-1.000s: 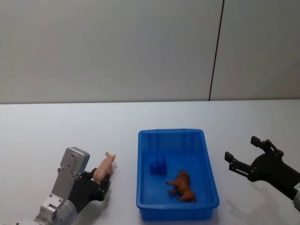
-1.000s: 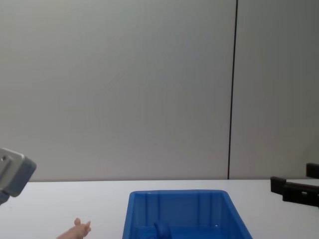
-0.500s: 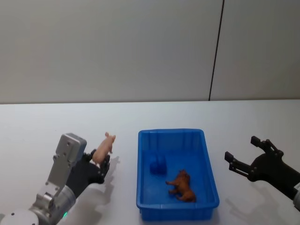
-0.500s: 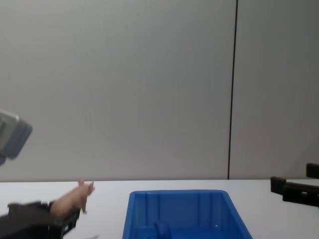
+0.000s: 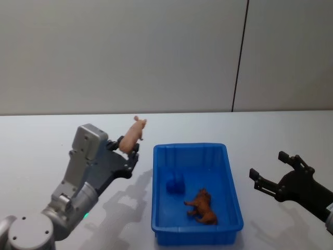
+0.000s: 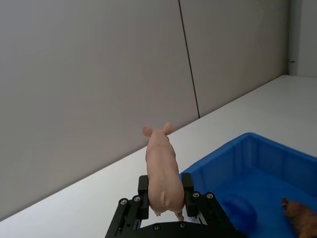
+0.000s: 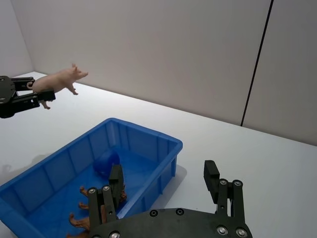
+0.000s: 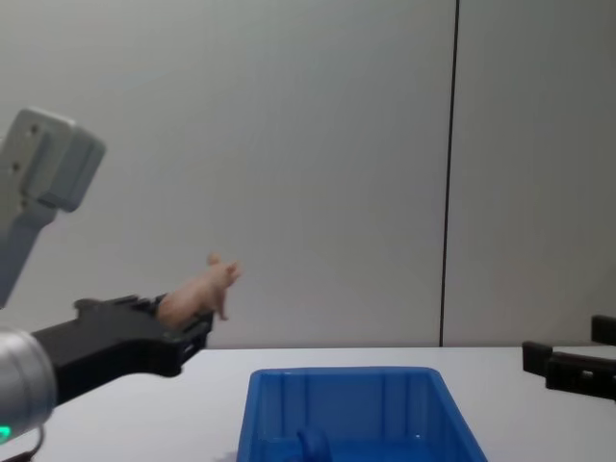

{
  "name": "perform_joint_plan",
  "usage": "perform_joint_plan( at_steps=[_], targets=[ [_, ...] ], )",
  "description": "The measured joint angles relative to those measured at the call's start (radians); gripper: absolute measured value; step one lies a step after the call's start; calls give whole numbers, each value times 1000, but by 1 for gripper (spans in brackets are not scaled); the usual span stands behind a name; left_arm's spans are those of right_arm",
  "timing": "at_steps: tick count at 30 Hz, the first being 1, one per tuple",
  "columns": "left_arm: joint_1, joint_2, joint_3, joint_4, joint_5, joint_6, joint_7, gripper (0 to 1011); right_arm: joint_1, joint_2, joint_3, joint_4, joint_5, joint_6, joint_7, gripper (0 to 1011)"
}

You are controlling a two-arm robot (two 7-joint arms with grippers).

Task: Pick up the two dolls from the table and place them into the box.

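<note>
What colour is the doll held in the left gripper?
Pale flesh-pink: the doll in the left gripper shows best in the left wrist view.

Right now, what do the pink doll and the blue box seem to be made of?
The pink doll, clamped in the left gripper, looks like smooth matte moulded plastic or rubber. The blue box looks like glossy rigid plastic, judging by its ribbed walls and thick rim.
</note>
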Motion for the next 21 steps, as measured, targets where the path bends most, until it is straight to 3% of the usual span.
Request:
perform_joint_plan(
  at_steps=[17, 21],
  targets=[
    [-19, -62, 47, 8, 27, 11, -54, 390, 0, 0, 0, 0, 0, 0, 0, 1001],
    [-18, -72, 56, 11, 31, 17, -65, 445, 0, 0, 0, 0, 0, 0, 0, 1001]
  ],
)
